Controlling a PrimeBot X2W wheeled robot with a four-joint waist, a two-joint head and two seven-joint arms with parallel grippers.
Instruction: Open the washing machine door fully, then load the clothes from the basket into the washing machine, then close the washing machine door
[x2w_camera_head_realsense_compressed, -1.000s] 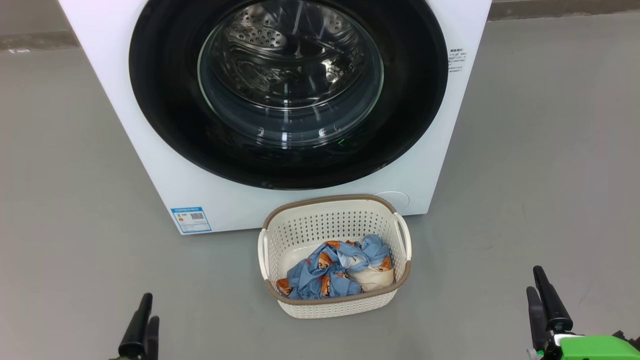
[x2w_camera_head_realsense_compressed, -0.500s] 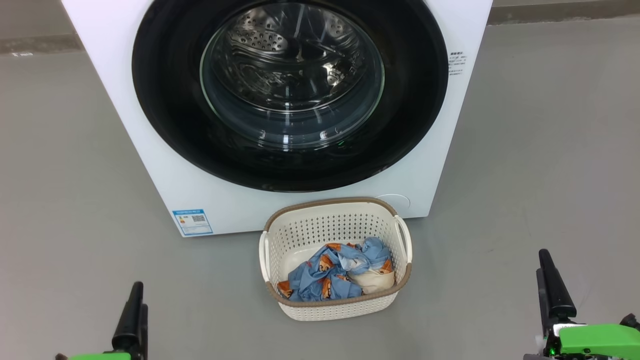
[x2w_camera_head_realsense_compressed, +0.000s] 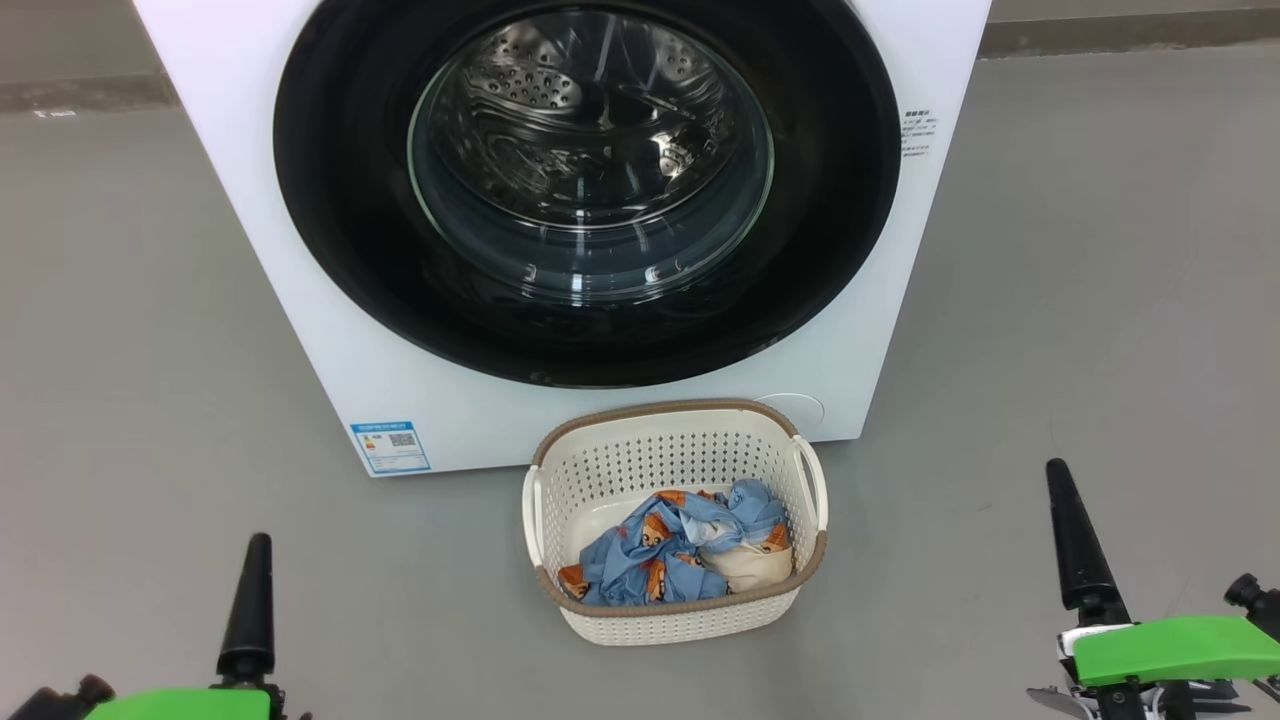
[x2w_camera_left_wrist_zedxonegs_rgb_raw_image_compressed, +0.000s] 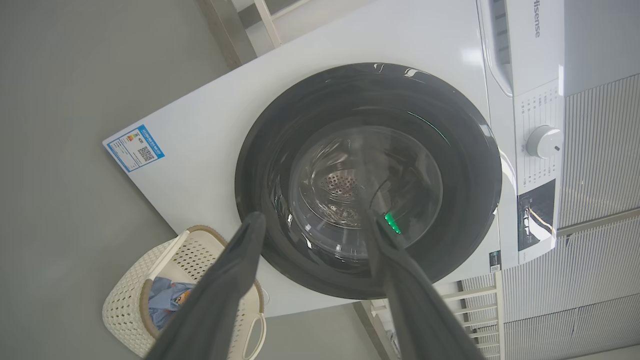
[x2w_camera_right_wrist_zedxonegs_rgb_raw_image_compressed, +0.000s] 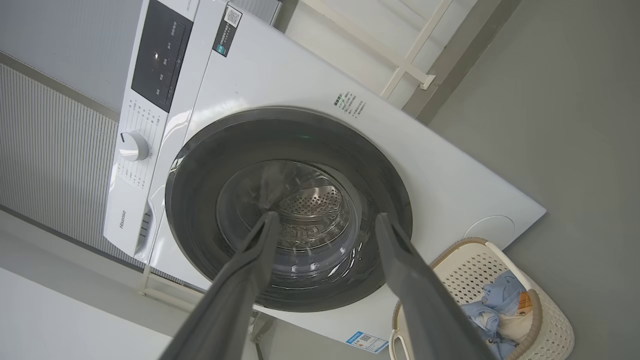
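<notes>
1. The washing machine door (x2w_camera_head_realsense_compressed: 330, 200) sits shut, flush against the white front of the washing machine (x2w_camera_head_realsense_compressed: 300, 330). Its glass centre shows the steel drum behind it, so opening it looks like the step not yet begun.
2. The basket (x2w_camera_head_realsense_compressed: 680, 620) stands on the grey floor (x2w_camera_head_realsense_compressed: 1100, 300) just before the machine's lower edge. The clothes (x2w_camera_head_realsense_compressed: 660, 560) lie heaped in its bottom, likely set there for a short lift to the drum.
3. The left gripper (x2w_camera_left_wrist_zedxonegs_rgb_raw_image_compressed: 316, 216) has its fingers spread wide with nothing between them, and so has the right gripper (x2w_camera_right_wrist_zedxonegs_rgb_raw_image_compressed: 326, 216). Both point at the door from well apart, which reads as a ready stance.
4. The wrist views reach higher up the machine, taking in the white dial (x2w_camera_left_wrist_zedxonegs_rgb_raw_image_compressed: 544, 141) and the dark control panel (x2w_camera_right_wrist_zedxonegs_rgb_raw_image_compressed: 160, 55). The head view looks down at an angle into the basket and gives the whole heap.
</notes>
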